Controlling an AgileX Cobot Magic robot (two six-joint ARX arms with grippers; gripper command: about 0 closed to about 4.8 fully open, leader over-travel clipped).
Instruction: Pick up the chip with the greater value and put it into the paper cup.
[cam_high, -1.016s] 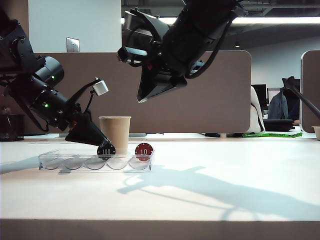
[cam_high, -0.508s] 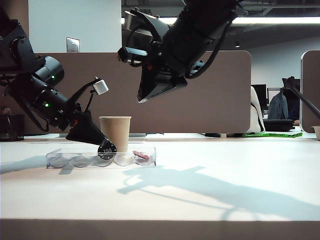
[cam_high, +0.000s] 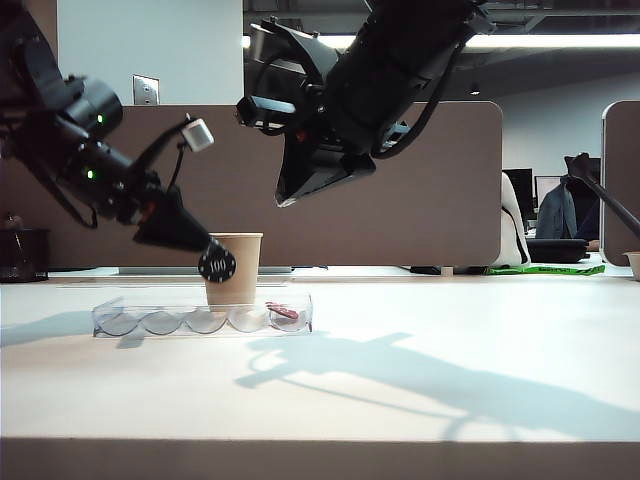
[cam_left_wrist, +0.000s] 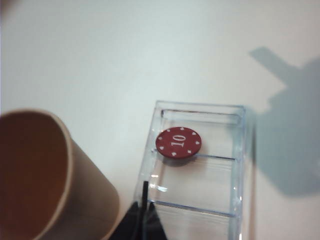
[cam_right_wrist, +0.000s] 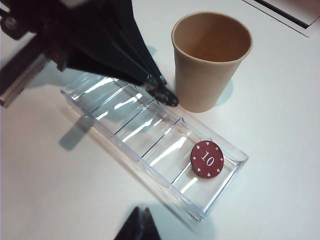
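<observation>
1. The red chip (cam_right_wrist: 207, 159) reads "10" in white and lies flat in the end compartment of the clear tray (cam_high: 140, 322); the black chip reads "100".
2. Left claw (cam_high: 212, 260) is clamped shut on the black chip (cam_high: 217, 264), holding it in the air above the tray, in front of the paper cup (cam_high: 238, 270) just below its rim.
3. The cup stands upright on the counter (cam_high: 450, 370) just behind the tray, and looks empty inside.
4. Right claw (cam_high: 283, 196) hangs high above the tray and cup, fingertips together, gripping nothing.
5. The counter is plain white, streaked with arm shadows.
6. Behind it: a tan partition (cam_high: 440, 190), a wall plate (cam_high: 146, 90), ceiling strip lights, and office desks far right.
</observation>
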